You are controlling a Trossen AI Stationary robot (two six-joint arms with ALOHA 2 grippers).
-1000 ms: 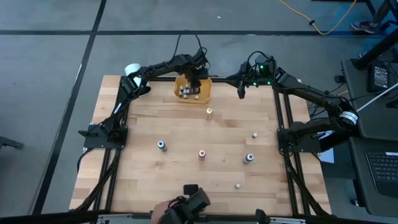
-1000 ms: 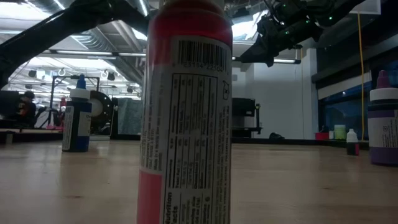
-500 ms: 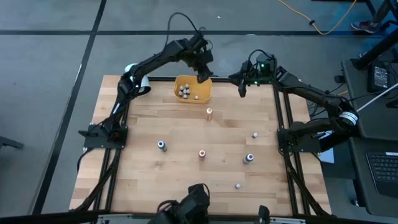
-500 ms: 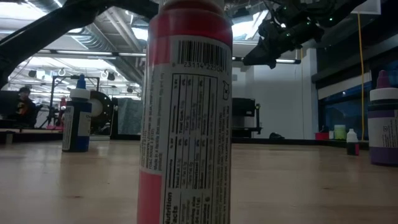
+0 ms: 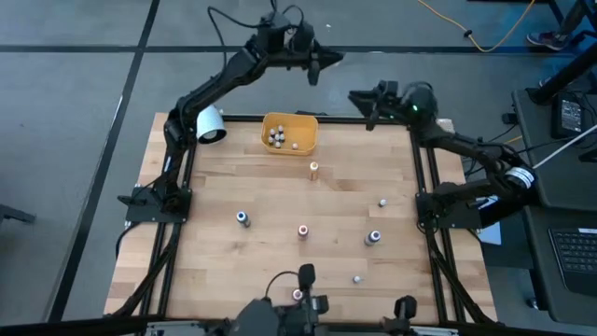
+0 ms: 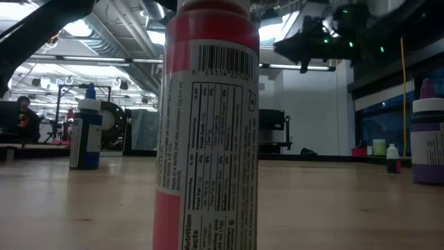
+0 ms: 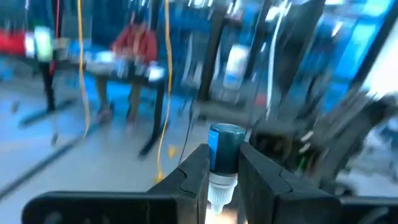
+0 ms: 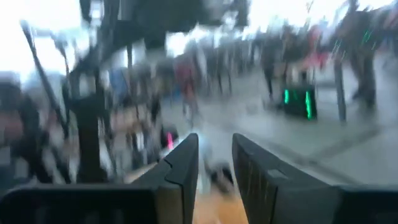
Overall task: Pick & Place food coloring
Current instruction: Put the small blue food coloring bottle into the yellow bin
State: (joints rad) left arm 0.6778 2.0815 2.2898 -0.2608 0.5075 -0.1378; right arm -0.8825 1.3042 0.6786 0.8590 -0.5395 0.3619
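Food coloring bottles are spread over the wooden surface (image 5: 280, 205), and several more lie in the yellow-orange bin (image 5: 289, 133) near the far edge, at about twelve o'clock from the middle of the surface. Loose ones stand apart from each other: an orange-capped bottle (image 5: 313, 168) just at five o'clock of the bin, a blue-capped bottle (image 5: 242, 218) toward eight o'clock, a red-capped bottle (image 5: 302, 231) near the middle, a purple-capped one (image 5: 373, 238) at four o'clock, and two white-capped bottles (image 5: 382, 202) (the other sits close to the near edge, at five o'clock).

One more white-capped bottle (image 7: 224, 163) is off the surface altogether: the left pincer (image 7: 222, 177) pinches it between its two fingers, cap pointing down. That arm is raised and reaches beyond the far edge of the surface, past the bin, in the high view (image 5: 312, 67). The right pincer (image 5: 358, 98) hangs above the far right corner, at about two o'clock; its fingers (image 8: 180, 163) stand a little apart with nothing between them. A white cylinder (image 5: 209, 123) lies at the far left, at ten o'clock.
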